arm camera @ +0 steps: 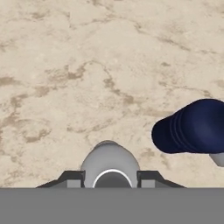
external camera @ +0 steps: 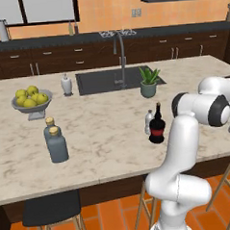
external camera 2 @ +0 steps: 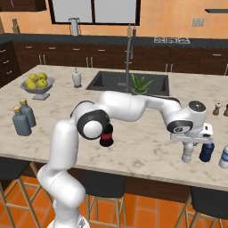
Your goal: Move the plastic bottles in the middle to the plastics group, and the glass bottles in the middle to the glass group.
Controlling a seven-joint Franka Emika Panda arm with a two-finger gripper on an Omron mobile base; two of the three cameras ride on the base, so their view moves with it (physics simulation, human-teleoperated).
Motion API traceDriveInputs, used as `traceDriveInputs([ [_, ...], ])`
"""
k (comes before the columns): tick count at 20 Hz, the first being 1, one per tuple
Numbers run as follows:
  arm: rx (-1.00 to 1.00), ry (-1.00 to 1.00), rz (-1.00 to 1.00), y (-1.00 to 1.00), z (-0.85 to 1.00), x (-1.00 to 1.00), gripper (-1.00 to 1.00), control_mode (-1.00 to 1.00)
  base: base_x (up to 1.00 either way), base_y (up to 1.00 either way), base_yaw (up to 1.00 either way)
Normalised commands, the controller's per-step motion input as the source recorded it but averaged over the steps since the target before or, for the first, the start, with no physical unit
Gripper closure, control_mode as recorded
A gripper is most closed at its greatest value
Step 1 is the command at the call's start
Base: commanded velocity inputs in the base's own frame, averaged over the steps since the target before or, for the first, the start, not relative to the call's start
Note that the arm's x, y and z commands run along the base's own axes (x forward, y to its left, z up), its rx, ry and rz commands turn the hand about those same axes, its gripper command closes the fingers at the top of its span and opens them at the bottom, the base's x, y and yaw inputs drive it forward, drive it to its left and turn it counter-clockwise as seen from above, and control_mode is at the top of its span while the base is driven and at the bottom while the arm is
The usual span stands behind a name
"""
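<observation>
My gripper (external camera 2: 188,149) hangs over the counter's near right end, shut on a pale plastic bottle (external camera 2: 187,154) that stands upright, its base at or just above the marble. In the hand view my gripper (arm camera: 111,178) has that bottle's grey-white top (arm camera: 109,162) between its fingertips (arm camera: 72,177). Just right of it stand a navy bottle (external camera 2: 206,151), its cap (arm camera: 191,127) close by, and a pale bottle of the plastics group (external camera 2: 224,156) at the frame edge. The dark glass bottle (external camera: 157,128) and another plastic bottle (external camera: 148,120) stand mid-counter. The cork-topped glass group (external camera: 54,140) is at the left.
A fruit bowl (external camera: 31,101), a white soap dispenser (external camera: 66,84), the sink (external camera: 110,80) and a potted plant (external camera: 149,82) line the far side. Brown shakers (external camera 2: 217,108) stand at the right. Stools (external camera: 51,210) sit below the front edge. My arm's elbow (external camera 2: 91,124) partly hides the dark bottle.
</observation>
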Motion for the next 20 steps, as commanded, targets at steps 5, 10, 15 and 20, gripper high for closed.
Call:
traceDriveInputs([
  [5, 0.0, -0.02, 0.0, -0.1, 0.0, 0.23, 1.0, -1.0, 0.0, 0.0, 0.0],
  [10, 0.0, 0.0, 0.0, -0.05, -0.04, 0.14, 1.0, -1.0, 0.0, 0.0, 0.0],
  [15, 0.0, 0.0, 0.0, 0.0, 0.0, 0.0, 1.0, -1.0, 0.0, 0.0, 0.0],
  [20, 0.0, 0.0, 0.0, 0.0, 0.0, 0.0, -1.0, -1.0, 0.0, 0.0, 0.0],
])
